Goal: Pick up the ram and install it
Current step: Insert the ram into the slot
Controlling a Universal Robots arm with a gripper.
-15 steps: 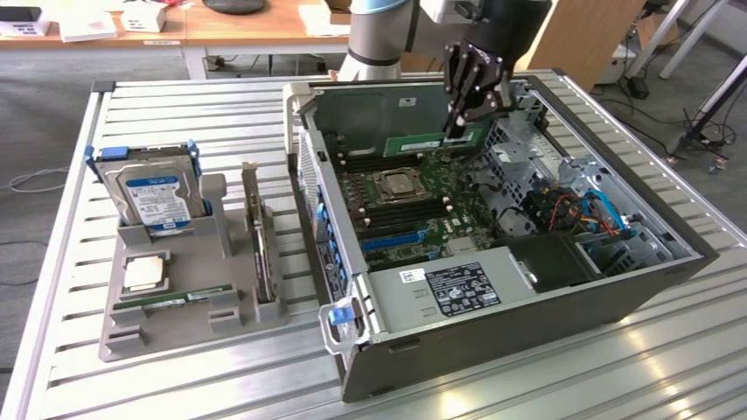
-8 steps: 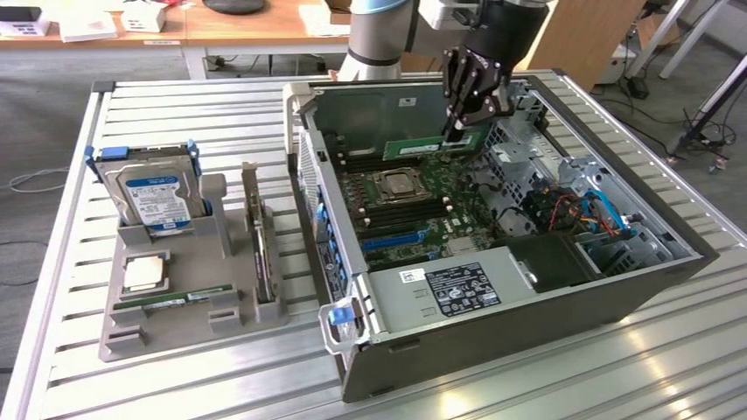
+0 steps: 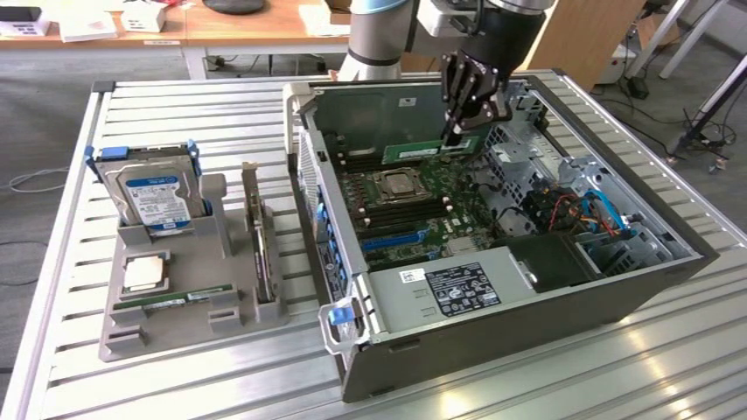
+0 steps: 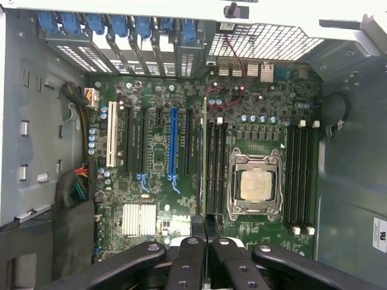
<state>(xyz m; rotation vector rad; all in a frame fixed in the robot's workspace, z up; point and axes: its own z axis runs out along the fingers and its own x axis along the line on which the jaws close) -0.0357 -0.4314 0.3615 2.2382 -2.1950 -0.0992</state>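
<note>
The ram (image 3: 428,148) is a thin green stick held level over the motherboard (image 3: 450,223) inside the open computer case (image 3: 526,297). My gripper (image 3: 457,133) reaches down into the case from above and is shut on the stick's upper edge. In the wrist view the ram (image 4: 204,151) appears edge-on as a narrow line running away from my gripper (image 4: 204,237). It lies right beside the black memory slots (image 4: 215,169) next to the processor socket (image 4: 254,184). I cannot tell whether the stick touches a slot.
A grey holder (image 3: 175,324) on the slatted table at the exterior view's left carries a hard drive (image 3: 154,194), a square processor (image 3: 145,273), an upright expansion card (image 3: 259,254) and another green stick (image 3: 175,297). Cables and drive bays (image 3: 583,219) fill the case's right side.
</note>
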